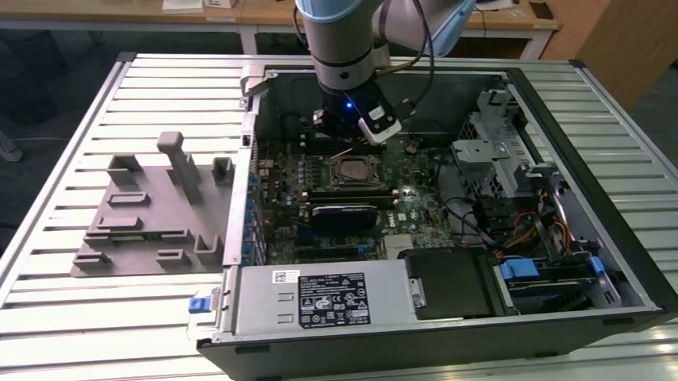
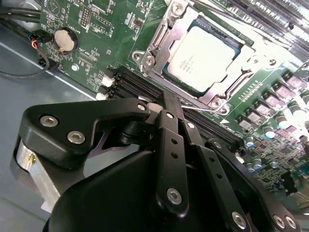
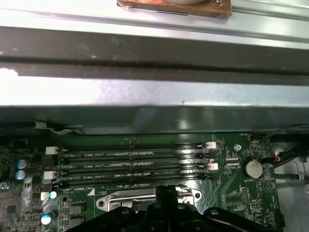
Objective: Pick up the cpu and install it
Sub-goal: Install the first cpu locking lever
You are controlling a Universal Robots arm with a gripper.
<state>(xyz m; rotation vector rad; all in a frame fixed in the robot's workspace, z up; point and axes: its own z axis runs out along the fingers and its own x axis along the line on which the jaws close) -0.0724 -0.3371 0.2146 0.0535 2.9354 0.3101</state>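
Observation:
The cpu (image 2: pixel 203 55), a flat square chip with a silvery top, lies in the metal-framed socket (image 2: pixel 159 41) on the green motherboard inside the open computer case; in the exterior view the cpu (image 1: pixel 352 171) sits near the board's middle. My gripper (image 1: pixel 341 139) hangs just above the board, beside the socket and over the black memory slots (image 3: pixel 130 164). In the second wrist view my gripper (image 2: pixel 169 99) has its black fingers (image 2: pixel 166 130) pressed together with nothing between them, their tips a short way from the cpu. A thin socket lever (image 2: pixel 203 108) runs beside the tip.
The case (image 1: pixel 249 159) lies open on a slatted metal table (image 1: pixel 63 317). A grey plastic plate with upright blocks (image 1: pixel 148 214) rests on the exterior view's left. The power supply (image 1: pixel 317 298), drive cage (image 1: pixel 498 143) and cables (image 1: pixel 529 230) fill the case's near and right parts.

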